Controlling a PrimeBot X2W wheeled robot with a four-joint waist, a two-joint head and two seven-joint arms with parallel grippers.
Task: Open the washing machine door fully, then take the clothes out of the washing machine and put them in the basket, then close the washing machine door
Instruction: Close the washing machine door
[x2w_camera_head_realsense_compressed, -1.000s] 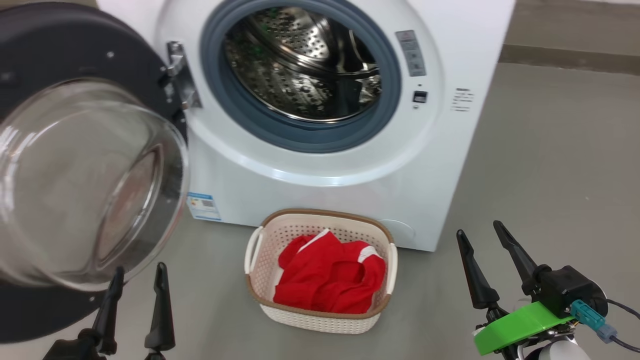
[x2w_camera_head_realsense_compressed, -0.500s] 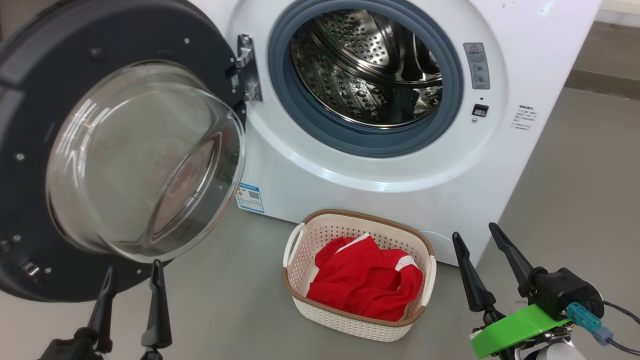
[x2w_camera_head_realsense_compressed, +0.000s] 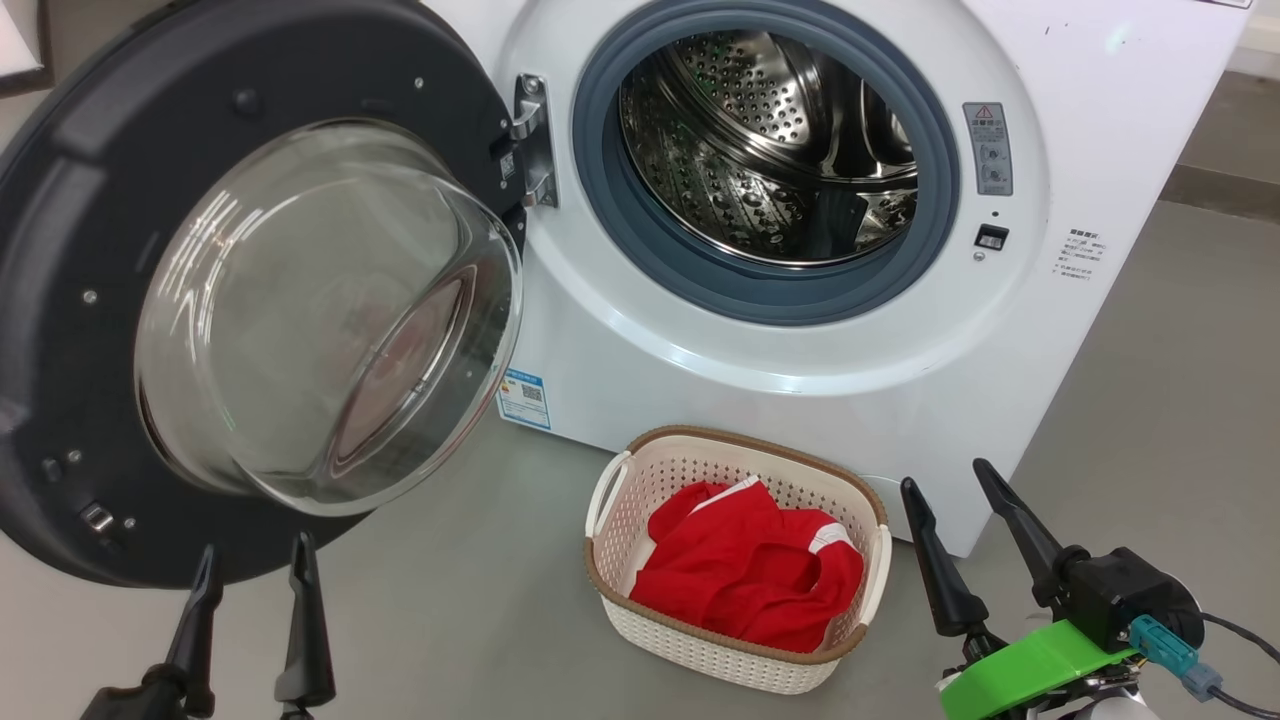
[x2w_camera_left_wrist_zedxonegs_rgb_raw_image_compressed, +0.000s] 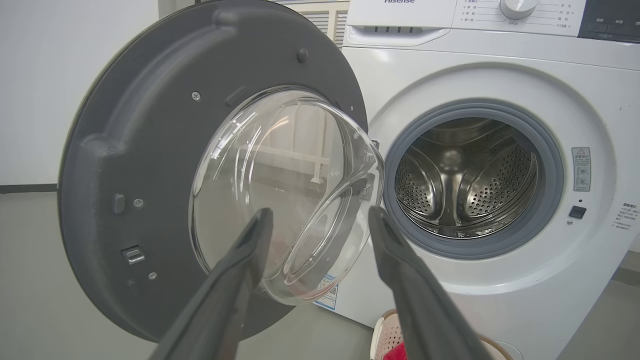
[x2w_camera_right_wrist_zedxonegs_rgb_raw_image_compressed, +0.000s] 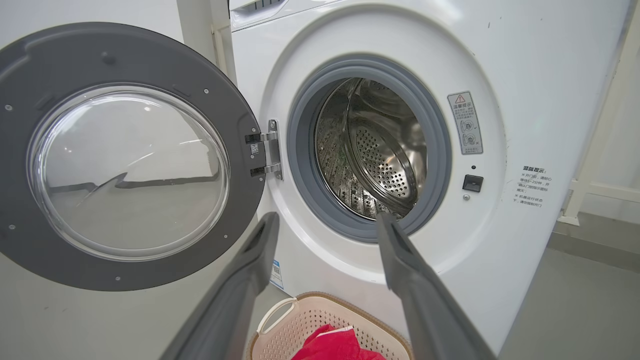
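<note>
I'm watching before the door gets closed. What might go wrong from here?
1. The left gripper points at the door's bulging glass; a push there might slip off.
2. The basket stands close before the machine; the closing door may clip it, clearance unclear.
3. The grey ring hides the drum's lower front; a garment could remain.

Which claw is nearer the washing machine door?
Left. The left claw hangs close in front of the washing machine door; the right claw is across the basket from it.
</note>
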